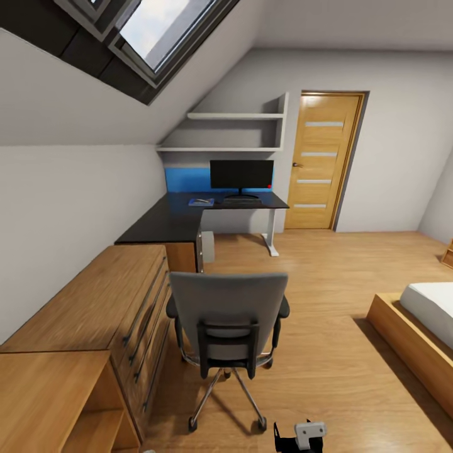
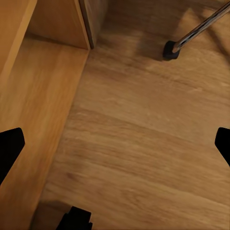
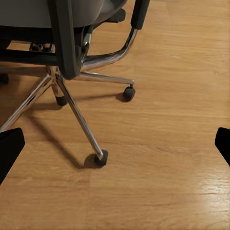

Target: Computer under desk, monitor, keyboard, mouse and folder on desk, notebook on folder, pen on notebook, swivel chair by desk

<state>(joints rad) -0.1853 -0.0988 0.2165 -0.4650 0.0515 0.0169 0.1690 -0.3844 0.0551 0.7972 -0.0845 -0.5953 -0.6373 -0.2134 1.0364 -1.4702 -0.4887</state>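
You face the back of the swivel chair [image 1: 228,321], which stands on the floor [image 1: 327,340] just right of the dresser [image 1: 94,308]. Beyond the dresser, the desk [image 1: 182,220] runs along the left wall and turns right under the shelves [image 1: 233,132]. On its far wing the monitor [image 1: 241,175] stands, with the keyboard [image 1: 241,202] before it and the folder [image 1: 201,202] to the keyboard's left. The computer [image 1: 207,246] sits under the desk's corner. A door [image 1: 321,160] lies right of the desk, and a bed [image 1: 421,327] at your right.
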